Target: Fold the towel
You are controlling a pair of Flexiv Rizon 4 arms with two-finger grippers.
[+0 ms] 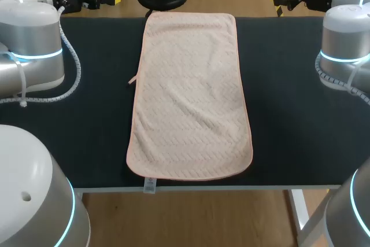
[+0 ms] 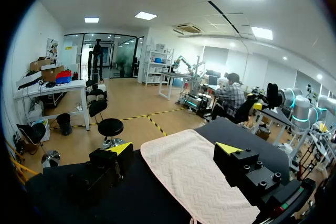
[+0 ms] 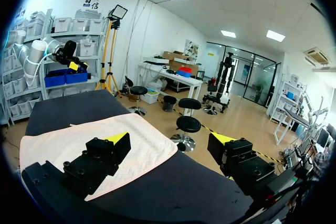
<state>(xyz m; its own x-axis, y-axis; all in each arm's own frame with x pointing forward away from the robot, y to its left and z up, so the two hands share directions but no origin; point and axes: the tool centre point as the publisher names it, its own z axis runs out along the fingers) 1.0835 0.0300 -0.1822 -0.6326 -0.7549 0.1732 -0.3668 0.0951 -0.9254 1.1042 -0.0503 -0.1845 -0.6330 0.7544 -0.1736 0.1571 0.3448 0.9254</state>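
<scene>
both pincers stand apart and hold nothing. the left pincer (image 2: 174, 150) hangs beyond the table's far edge at about 11 o'clock, the right pincer (image 3: 170, 139) at about 1 o'clock. in the left wrist view the towel's far end lies ahead of the open fingers and between them. in the right wrist view one far corner lies ahead between the fingers, and the rest runs off past the left finger.

the towel (image 1: 189, 96) lies flat on the dark table (image 1: 300, 114) at its middle, with its long side running 12 to 6. its near hem reaches the table's edge, where a small tag (image 1: 150, 184) hangs over.

the step in hand, as i judge it, is taking the two far corners, one per pincer. i'd come down square on each corner and pinch the cloth only, not the table cover. then i'd lift both together and level, and carry them toward 6 o'clock to lay hem on hem. the soft creases near the centre may bunch, so i'd keep light tension across the width.
</scene>
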